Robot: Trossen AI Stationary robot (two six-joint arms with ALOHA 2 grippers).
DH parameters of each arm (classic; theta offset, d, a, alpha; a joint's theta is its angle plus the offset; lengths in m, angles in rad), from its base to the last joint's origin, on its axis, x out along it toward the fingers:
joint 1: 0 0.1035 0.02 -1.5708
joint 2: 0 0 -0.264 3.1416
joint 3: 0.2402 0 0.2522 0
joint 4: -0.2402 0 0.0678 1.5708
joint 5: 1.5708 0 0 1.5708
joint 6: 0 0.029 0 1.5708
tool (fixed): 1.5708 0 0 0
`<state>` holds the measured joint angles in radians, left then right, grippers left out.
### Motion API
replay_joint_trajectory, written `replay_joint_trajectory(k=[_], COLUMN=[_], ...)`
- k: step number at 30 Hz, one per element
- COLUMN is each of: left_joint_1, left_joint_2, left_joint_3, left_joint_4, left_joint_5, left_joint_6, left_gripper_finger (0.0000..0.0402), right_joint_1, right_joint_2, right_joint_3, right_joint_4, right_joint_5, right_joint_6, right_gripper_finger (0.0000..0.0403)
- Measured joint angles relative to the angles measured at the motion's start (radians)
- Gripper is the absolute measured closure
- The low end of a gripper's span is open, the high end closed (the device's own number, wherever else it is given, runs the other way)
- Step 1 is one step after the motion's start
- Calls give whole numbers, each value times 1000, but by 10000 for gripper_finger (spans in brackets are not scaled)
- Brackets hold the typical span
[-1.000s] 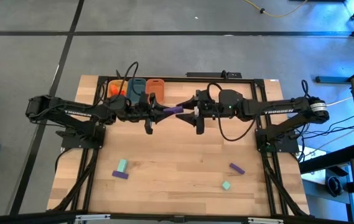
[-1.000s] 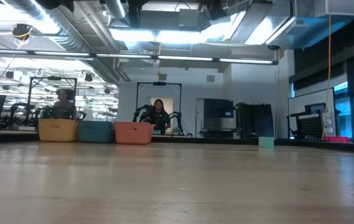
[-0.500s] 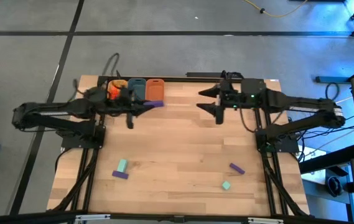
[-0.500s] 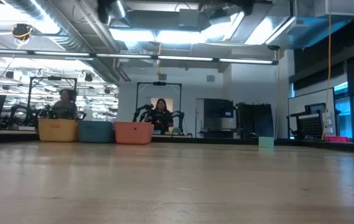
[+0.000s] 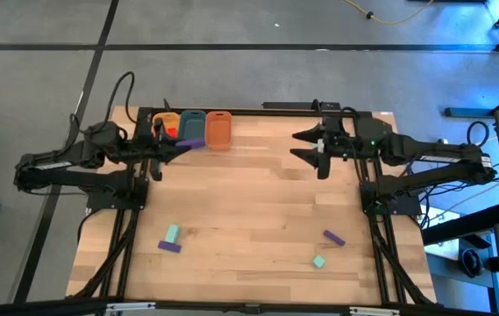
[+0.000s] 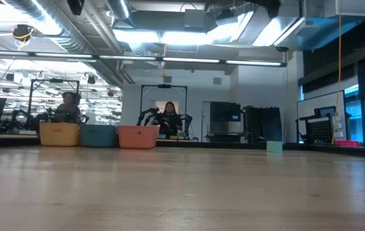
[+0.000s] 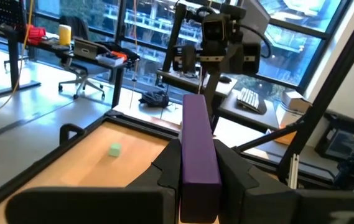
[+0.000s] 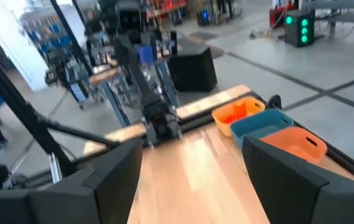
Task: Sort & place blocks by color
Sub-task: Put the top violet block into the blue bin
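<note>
My left gripper (image 5: 177, 147) is shut on a purple bar (image 5: 193, 142) and hovers at the near rims of the yellow tub (image 5: 165, 125) and the blue tub (image 5: 192, 124). The orange tub (image 5: 219, 128) stands beside them, and orange-red blocks (image 8: 237, 112) lie in the yellow tub. My right gripper (image 5: 305, 146) is open, up in the air over the far right of the table. Loose on the wood lie a mint block (image 5: 172, 233), a purple bar (image 5: 170, 247), another purple bar (image 5: 334, 237) and a small mint cube (image 5: 319, 262). My left gripper pinches the purple bar (image 7: 198, 163) between its two fingers (image 7: 169, 167) by the bar's rear half. The bar lies along the fingers, and its free end (image 7: 195, 107) juts past them toward the table's right. It is lifted clear and roughly level.
The three tubs stand in a row along the far edge (image 5: 231, 111), left of centre. The middle of the table (image 5: 249, 202) is bare wood. In the low view the tubs (image 6: 99, 135) show far off, with people in the room behind.
The two grippers were close together at the table's far middle, with the purple bar between them. The left gripper has carried the bar toward the left, to the tubs. The right gripper, open, has drawn back toward the right edge.
</note>
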<state>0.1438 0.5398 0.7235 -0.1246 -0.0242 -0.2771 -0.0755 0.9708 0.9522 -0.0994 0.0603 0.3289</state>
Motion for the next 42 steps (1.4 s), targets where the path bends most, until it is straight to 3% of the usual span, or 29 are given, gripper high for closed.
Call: replay_joint_trajectory(k=[12,18,20,23,30,35,42], left_joint_1=[0,11,50,148,491,621,620], left_joint_2=[3,42,93,186,409,560,726], left_joint_3=[0,3,22,92,280,241,105], left_joint_4=[0,9,-15,-85,-397,-425,-335], left_joint_5=[-46,-249,-299,-298,-303,-304,-292], left_joint_6=[0,-15,-24,-35,-4,-65,-161], left_gripper_finger=[355,355,355,355,355,355,355], right_joint_1=[2,2,2,2,2,2,2], right_joint_2=[-1,-1,-1,-1,-1,0,0], right_joint_3=[-18,-18,-18,-18,-18,-18,-18], right_joint_4=[53,54,54,54,54,54,54], right_joint_5=[0,6,22,25,26,26,26], right_joint_6=[6,5,5,7,64,112,142], right_gripper_finger=[124,124,124,124,124,124,124])
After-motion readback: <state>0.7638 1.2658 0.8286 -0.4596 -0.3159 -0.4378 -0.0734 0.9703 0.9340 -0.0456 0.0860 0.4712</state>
